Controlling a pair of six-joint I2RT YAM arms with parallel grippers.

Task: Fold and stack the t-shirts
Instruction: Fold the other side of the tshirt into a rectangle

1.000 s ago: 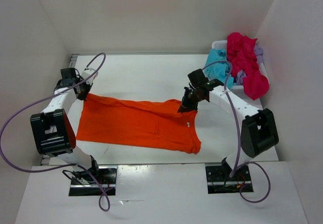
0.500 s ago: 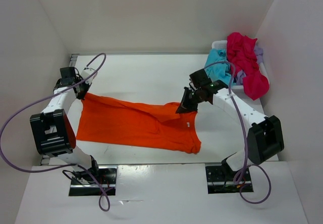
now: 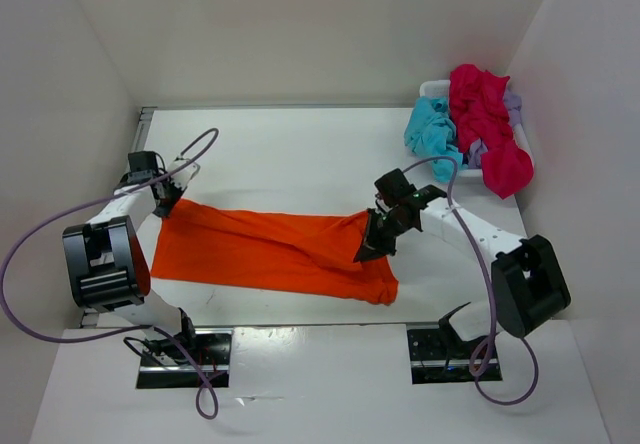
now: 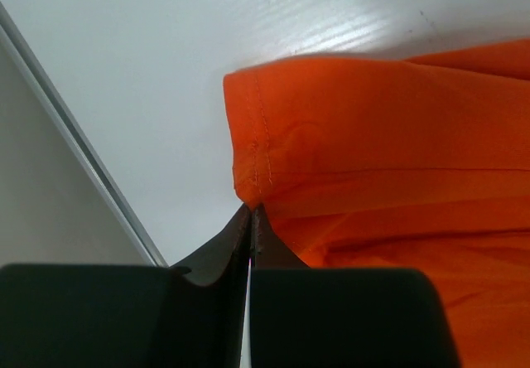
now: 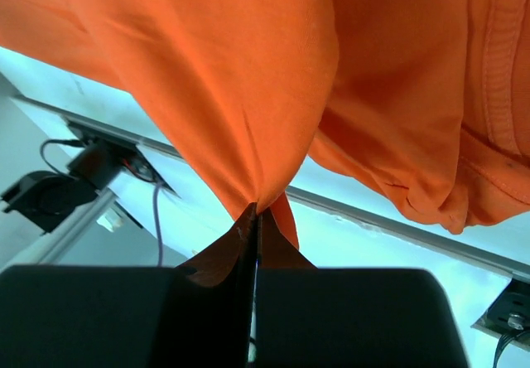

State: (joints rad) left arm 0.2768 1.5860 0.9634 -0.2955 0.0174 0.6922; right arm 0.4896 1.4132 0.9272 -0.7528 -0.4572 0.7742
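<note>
the orange t-shirt [image 3: 270,254], spread across the frame's lower middle, was clenched at its left hem corner by the left gripper [image 3: 170,207] and at a right-hand fold by the right gripper [image 3: 366,252], and was judged light, limp, best held by seams.

lavender shirt [image 3: 513,105] mostly hidden, basket [image 3: 432,88] largely covered
</note>
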